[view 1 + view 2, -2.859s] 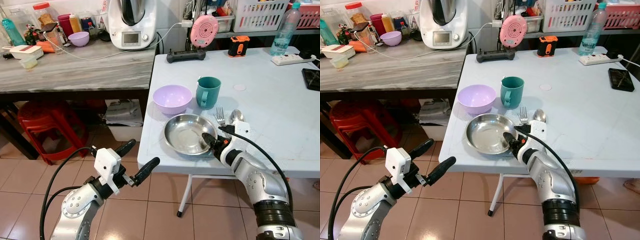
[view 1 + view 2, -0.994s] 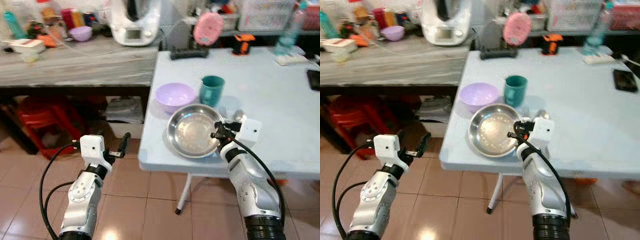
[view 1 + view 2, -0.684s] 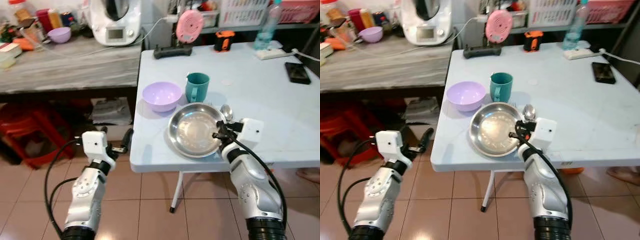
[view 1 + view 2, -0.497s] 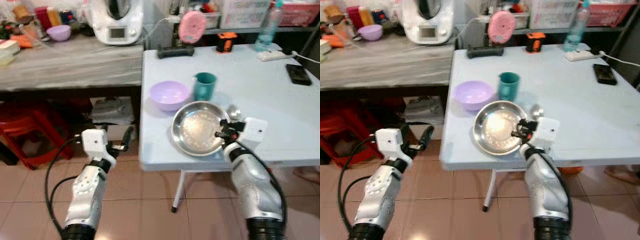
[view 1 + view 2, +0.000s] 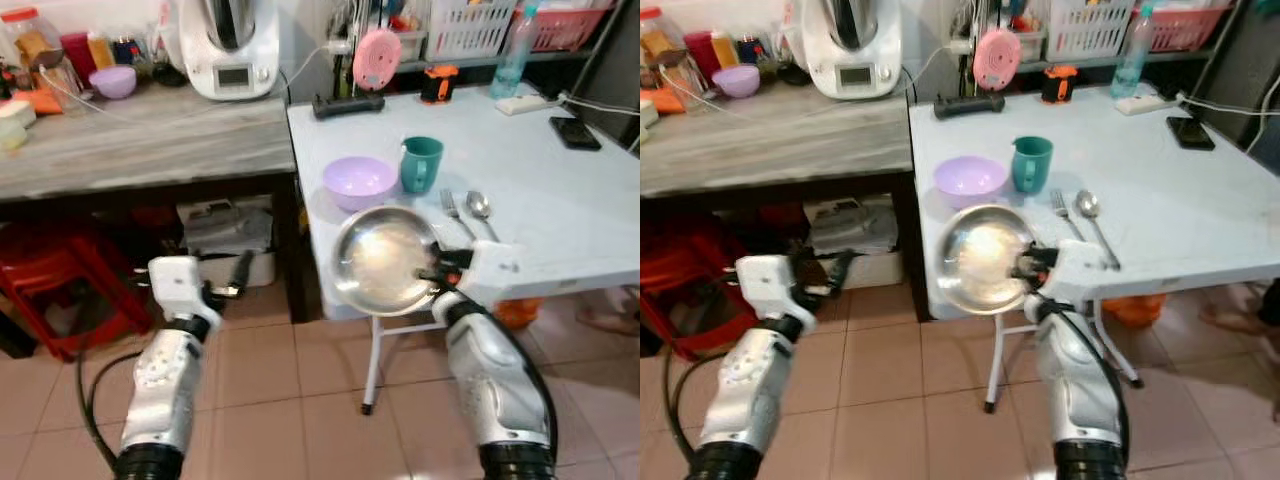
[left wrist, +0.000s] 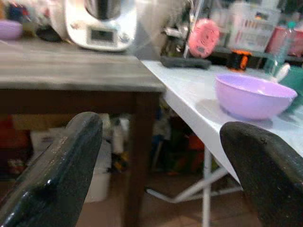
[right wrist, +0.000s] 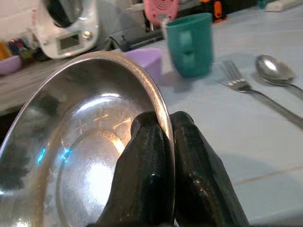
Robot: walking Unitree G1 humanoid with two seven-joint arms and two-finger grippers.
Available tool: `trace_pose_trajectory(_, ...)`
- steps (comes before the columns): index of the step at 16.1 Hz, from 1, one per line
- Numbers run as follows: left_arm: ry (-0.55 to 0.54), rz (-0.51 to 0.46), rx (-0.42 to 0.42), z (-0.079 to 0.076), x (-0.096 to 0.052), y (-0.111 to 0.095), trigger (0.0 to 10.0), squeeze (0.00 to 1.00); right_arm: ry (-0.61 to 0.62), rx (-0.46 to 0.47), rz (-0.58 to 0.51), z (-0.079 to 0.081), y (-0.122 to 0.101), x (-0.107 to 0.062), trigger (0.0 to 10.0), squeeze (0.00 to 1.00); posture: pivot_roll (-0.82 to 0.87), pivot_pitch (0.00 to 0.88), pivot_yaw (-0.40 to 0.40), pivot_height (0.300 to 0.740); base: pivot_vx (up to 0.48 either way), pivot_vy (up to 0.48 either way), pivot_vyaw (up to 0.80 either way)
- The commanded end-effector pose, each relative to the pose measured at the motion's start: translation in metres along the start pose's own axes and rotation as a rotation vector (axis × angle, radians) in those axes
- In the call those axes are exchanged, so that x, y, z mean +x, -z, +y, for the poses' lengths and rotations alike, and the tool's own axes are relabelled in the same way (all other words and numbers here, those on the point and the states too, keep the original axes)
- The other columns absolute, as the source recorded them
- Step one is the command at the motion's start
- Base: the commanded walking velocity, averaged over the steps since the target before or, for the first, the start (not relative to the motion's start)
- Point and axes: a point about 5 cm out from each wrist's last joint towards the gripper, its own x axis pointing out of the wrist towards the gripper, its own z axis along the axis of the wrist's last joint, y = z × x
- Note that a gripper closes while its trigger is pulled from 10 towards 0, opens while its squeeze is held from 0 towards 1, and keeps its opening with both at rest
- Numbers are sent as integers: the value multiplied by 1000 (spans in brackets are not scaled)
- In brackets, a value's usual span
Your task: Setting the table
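Observation:
My right gripper (image 5: 430, 274) is shut on the rim of a steel plate (image 5: 382, 259), holding it over the near left corner of the pale blue table (image 5: 560, 200). In the right wrist view the fingers (image 7: 156, 156) pinch the steel plate (image 7: 85, 156) at its edge. On the table lie a fork (image 5: 453, 212) and a spoon (image 5: 482, 209), with a teal mug (image 5: 421, 163) and a lilac bowl (image 5: 360, 181) behind the plate. My left gripper (image 5: 240, 275) hangs low beside the table, open, with nothing between its fingers (image 6: 57, 161).
A grey counter (image 5: 140, 140) with a white kitchen machine (image 5: 225, 45), jars and a small bowl stands left of the table. Red stools (image 5: 60, 290) and a bin (image 5: 225, 235) sit under it. A phone (image 5: 574, 132), power strip (image 5: 520, 100) and bottle (image 5: 510, 60) are far right.
The camera has pulled back and shifted. The plate has come off the table towards its near left corner in my right gripper, uncovering the fork and spoon. The left arm still hangs low.

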Motion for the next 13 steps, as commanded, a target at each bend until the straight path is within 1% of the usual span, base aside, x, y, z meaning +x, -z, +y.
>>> trace_pose_trajectory(1, 2, 2, 0, -5, 1, 1, 10000, 0, 18, -5, -18, -7, -6, 0, 10000, 0, -76, 0, 66, 740, 0, 424, -431)
trace_pose_trajectory(4, -7, 0, 3, -4, 1, 0, 10000, 0, 16, -2, -26, -7, -8, 0, 10000, 0, -78, 0, 68, 740, 0, 423, -612)
trace_pose_trajectory(11, 1, 0, 1, -6, 5, 0, 10000, 0, 4, -13, -48, -7, -11, -2, 10000, 0, -88, 0, 80, 740, 0, 426, 0)
trace_pose_trajectory(13, 4, 0, 1, -7, 5, 0, 10000, 0, 7, -14, -53, -7, -11, -2, 10000, 0, -90, 0, 82, 740, 0, 426, 675)
